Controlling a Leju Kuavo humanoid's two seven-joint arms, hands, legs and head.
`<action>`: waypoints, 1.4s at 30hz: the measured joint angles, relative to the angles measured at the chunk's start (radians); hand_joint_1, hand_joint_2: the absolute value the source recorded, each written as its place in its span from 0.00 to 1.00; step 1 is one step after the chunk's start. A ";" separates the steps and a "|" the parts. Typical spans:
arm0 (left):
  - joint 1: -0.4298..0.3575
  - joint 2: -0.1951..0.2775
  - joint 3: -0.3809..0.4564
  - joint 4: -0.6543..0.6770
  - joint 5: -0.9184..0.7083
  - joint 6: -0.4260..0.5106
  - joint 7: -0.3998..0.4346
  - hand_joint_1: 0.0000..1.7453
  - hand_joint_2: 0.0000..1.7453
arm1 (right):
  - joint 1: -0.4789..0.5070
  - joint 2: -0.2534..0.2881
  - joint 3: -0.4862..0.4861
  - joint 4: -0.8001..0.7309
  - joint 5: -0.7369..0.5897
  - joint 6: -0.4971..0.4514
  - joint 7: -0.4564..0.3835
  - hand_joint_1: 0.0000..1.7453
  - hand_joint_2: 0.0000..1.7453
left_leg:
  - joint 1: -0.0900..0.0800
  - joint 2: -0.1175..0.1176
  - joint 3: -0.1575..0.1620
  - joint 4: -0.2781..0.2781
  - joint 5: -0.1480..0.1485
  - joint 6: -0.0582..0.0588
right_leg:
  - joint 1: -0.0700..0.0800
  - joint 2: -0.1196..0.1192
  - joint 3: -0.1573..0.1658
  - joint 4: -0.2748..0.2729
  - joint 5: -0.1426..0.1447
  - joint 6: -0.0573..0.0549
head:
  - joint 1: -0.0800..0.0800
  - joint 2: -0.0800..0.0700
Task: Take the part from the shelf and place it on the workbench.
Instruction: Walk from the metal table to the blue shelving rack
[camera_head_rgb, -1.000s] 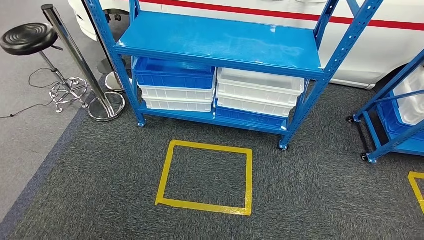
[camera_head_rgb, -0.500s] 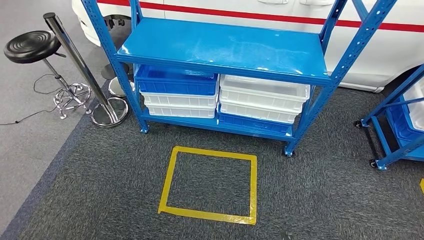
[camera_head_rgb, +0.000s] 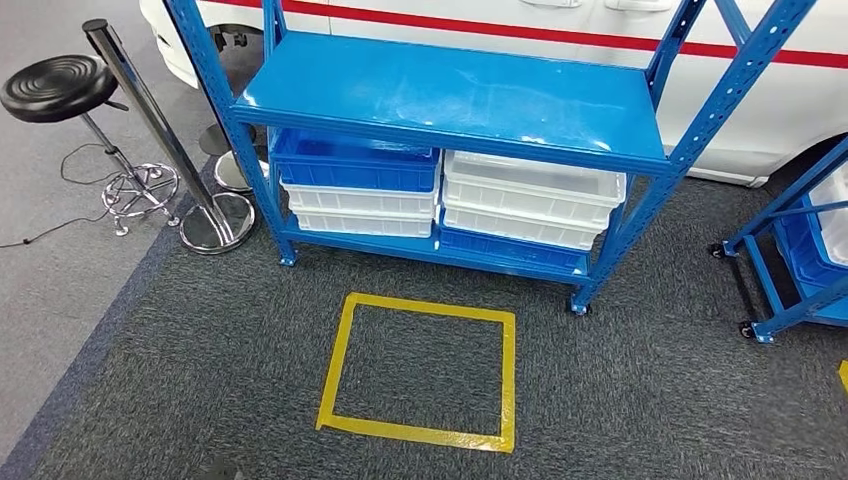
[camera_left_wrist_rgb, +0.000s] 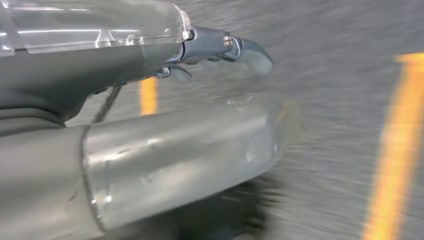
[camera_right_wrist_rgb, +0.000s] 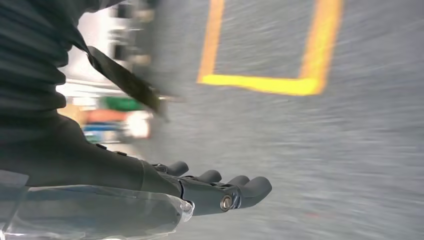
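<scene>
Part: I cannot pick out the part from here. The shelf (camera_head_rgb: 450, 95) has a bare blue top board, and under it two stacks of blue and white bins (camera_head_rgb: 445, 195); whatever lies in them is hidden from the head view.
Desk: none that I can identify.
Left hand (camera_left_wrist_rgb: 165, 95): hanging over the carpet, fingers straight and apart, holding nothing.
Right hand (camera_right_wrist_rgb: 200, 190): also low over the carpet, fingers extended side by side, holding nothing.
Risk, footing: I judge the robot is on approach to the shelf. Both wrist views are smeared, so a stop short of or past the yellow tape square (camera_head_rgb: 420, 370), which lies just in front of the shelf, would spoil the reach.
Risk, reach: the bins sit low under the top board; an arm could strike that board or an upright post.
Floor: dark grey carpet (camera_head_rgb: 650, 400).
Room: a black stool (camera_head_rgb: 55, 85) and a chrome post (camera_head_rgb: 165, 140) beside the shelf; a white car with a red stripe (camera_head_rgb: 560, 30) behind it; a second blue rack (camera_head_rgb: 790, 250) on the far side.
</scene>
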 joint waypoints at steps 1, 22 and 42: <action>0.027 -0.001 0.000 0.030 0.000 0.000 0.000 0.00 0.00 | -0.030 0.000 0.000 -0.030 0.000 0.000 -0.001 0.00 1.00 | 0.000 0.003 0.002 -0.002 -0.002 -0.005 | 0.003 0.000 0.001 -0.001 -0.002 -0.003 | 0.000 0.000; -0.046 0.003 0.000 -0.007 0.000 0.000 -0.002 0.00 0.00 | 0.039 0.007 0.000 0.006 0.000 0.000 -0.001 0.00 1.00 | 0.000 -0.001 -0.013 -0.018 0.036 0.024 | -0.008 0.001 -0.047 0.153 -0.121 0.016 | 0.001 0.000; 0.261 0.005 0.020 0.331 -0.021 0.000 -0.004 0.00 1.00 | -0.271 0.000 -0.022 -0.321 0.020 -0.006 -0.008 0.00 1.00 | 0.000 0.008 -0.112 0.206 -0.061 -0.014 | 0.004 0.006 0.031 -0.013 -0.020 -0.032 | 0.000 0.000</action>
